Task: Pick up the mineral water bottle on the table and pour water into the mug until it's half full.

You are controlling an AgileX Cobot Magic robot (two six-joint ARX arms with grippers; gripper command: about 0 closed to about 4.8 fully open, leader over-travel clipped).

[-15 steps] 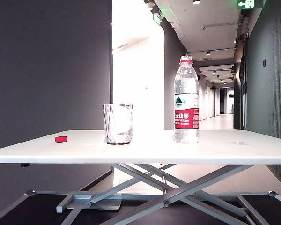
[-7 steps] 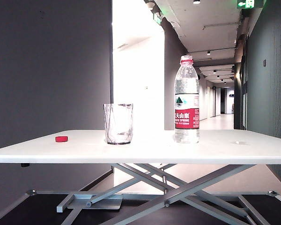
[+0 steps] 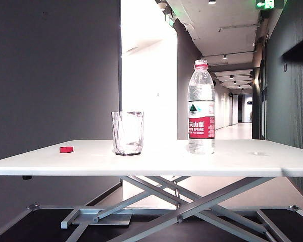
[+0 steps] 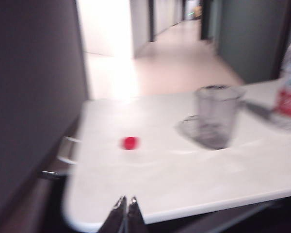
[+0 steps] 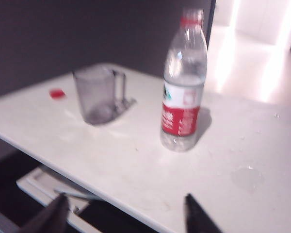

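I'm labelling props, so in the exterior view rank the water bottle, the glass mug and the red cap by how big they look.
1. mineral water bottle, tallest.
2. mug, about half its height.
3. red cap, by far the smallest.

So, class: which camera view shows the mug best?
The exterior view: the mug is sharp and side-on, empty. The right wrist view shows it blurred but reveals a handle. The left wrist view shows it blurred too.

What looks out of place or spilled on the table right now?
Only the small red cap lying alone near the table's left end, far from the uncapped bottle. Bottle and glass stand upright. A faint wet-looking patch shows near the bottle; blur leaves it unclear.
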